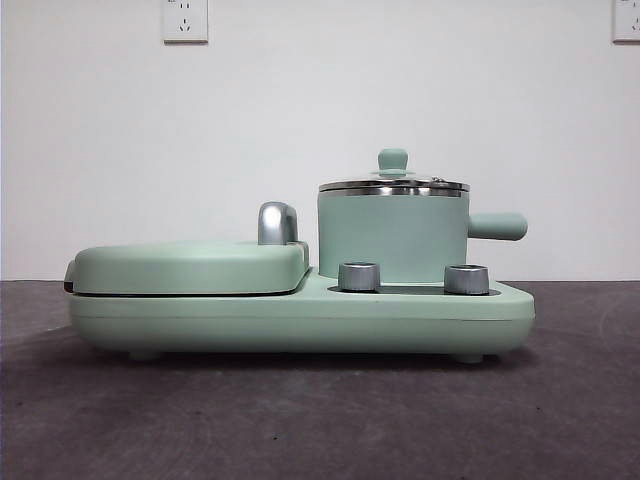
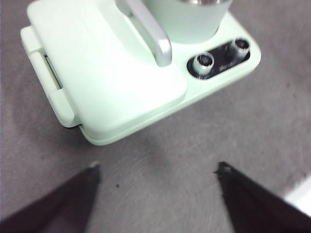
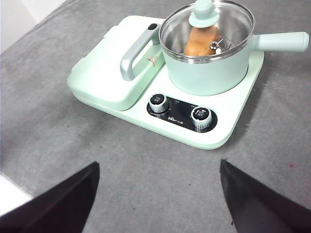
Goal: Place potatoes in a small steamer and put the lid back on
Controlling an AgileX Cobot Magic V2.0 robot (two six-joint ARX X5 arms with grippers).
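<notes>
The small steamer (image 1: pixel 392 238) (image 3: pixel 209 73), a mint-green pot with a side handle, stands on the right part of the green appliance; only its lower wall shows in the left wrist view (image 2: pixel 189 19). The glass lid (image 1: pixel 393 184) (image 3: pixel 209 29) with its green knob sits on the pot. The orange-brown potato (image 3: pixel 200 41) lies inside the pot, seen through the glass. My left gripper (image 2: pixel 156 170) is open and empty above the table in front of the appliance. My right gripper (image 3: pixel 158 170) is open and empty, also back from the appliance.
The flat green griddle section (image 1: pixel 190 265) (image 3: pixel 104 73) with a steel handle (image 1: pixel 276 222) (image 3: pixel 136 51) is closed, left of the pot. Two steel dials (image 1: pixel 412 277) (image 3: pixel 180 109) sit at the appliance's front. Grey table (image 1: pixel 300 420) lies all around. A white wall is behind.
</notes>
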